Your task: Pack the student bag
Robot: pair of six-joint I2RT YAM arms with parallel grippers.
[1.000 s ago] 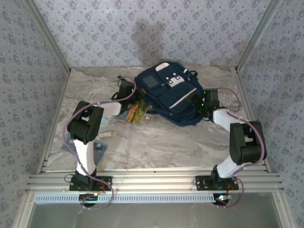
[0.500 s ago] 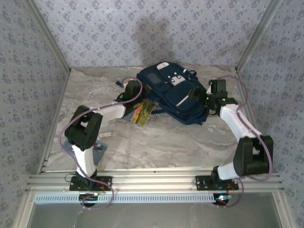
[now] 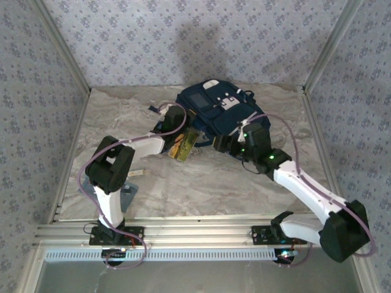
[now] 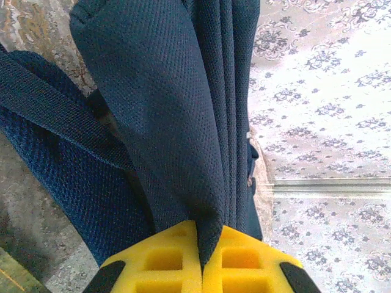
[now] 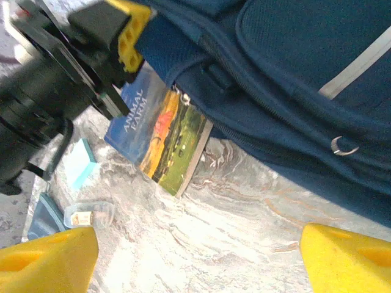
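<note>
Marbled table [image 3: 201,183], walled on three sides by flowered wallpaper [image 3: 183,36]. Bag [image 3: 217,113] lay at the far middle of the table, grey panel and white patches facing up, near the back wall.

Left gripper [image 4: 201,256]: yellow pads pressed together on a fold of navy bag fabric. The fold rose straight out from between the pads, with a dark strap [image 4: 55,110] crossing the fabric on the left of that view. From above, this gripper [image 3: 178,117] sat at the bag's left edge, arm stretched out across the table.

Right gripper [image 5: 195,250]: fingers [image 5: 351,253] stood wide apart, nothing between them, marble showing below. From above, it [image 3: 223,143] hung over the bag's near edge, pointed toward the left gripper. Whether it touched the bag could not be told.

Book [image 5: 165,137], cover reading "ANIMAL FARM", lay tilted on the table with its far end tucked under the bag's left near edge, just beside the left gripper's pads [image 5: 131,30]. From above, it [image 3: 185,144] sat between the two grippers.

Other items on the left half of the table, well apart from the bag:
- small clear packet [image 5: 91,213]
- pale blue flat piece [image 5: 79,165]
- grey-blue flat piece [image 3: 126,194] beside the left arm's base link
</note>
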